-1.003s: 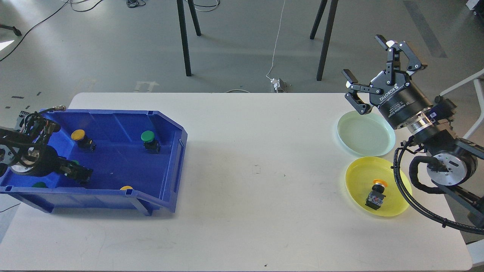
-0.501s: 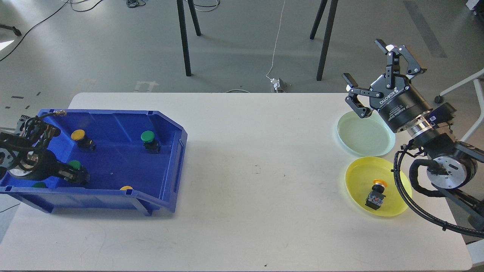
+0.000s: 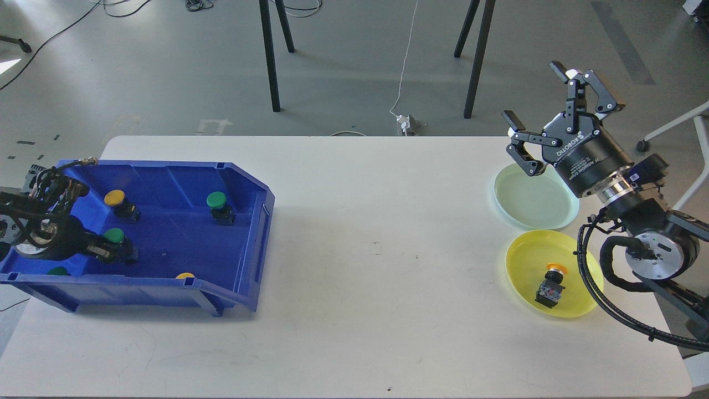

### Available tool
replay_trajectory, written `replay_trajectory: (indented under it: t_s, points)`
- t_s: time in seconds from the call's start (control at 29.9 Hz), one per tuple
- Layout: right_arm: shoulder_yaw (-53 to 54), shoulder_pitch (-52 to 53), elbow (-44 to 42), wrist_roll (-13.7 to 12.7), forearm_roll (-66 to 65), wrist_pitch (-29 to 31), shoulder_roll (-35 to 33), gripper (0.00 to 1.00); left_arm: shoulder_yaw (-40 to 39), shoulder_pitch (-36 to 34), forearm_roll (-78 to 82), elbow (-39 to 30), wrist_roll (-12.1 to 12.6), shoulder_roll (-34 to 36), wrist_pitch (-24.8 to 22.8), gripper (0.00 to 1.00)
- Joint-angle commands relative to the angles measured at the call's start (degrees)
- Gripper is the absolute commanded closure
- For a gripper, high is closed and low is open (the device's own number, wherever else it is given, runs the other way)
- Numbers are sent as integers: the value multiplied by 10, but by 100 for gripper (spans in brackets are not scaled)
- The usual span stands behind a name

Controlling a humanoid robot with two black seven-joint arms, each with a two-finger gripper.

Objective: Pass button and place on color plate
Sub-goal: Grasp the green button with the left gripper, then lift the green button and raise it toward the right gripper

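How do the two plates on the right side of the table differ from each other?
The yellow plate is bright yellow; the green plate is pale green. The yellow plate holds a yellow button, lying on its side; the green plate holds nothing. The green plate lies farther from the robot, below the open right gripper; the yellow plate lies nearer. Both are round, shallow and similar in size.

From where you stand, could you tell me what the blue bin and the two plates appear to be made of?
The blue bin looks like moulded hard plastic: uniform colour, ribbed rim, soft sheen on its walls. The yellow plate and the pale green plate look like thin plastic too, smooth and slightly translucent, with light glowing through their rims. Melamine cannot be ruled out.
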Motion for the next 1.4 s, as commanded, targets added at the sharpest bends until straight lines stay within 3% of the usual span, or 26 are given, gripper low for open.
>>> replay_trajectory:
  t_s: [0.0, 0.17, 0.57, 1.37]
  points:
    - [1, 0, 0, 0, 0, 0, 0, 4, -2, -7, -1, -23, 0, 4, 0, 87]
    - [1, 0, -1, 0, 0, 0, 0, 4, -2, -24, -3, -94, 0, 54, -2, 87]
    - [1, 0, -3, 0, 0, 0, 1, 4, -10, -29, -6, -131, 0, 83, 0, 88]
    - [1, -7, -4, 0, 0, 0, 2, 4, -115, -37, -128, -405, 0, 294, -12, 88]
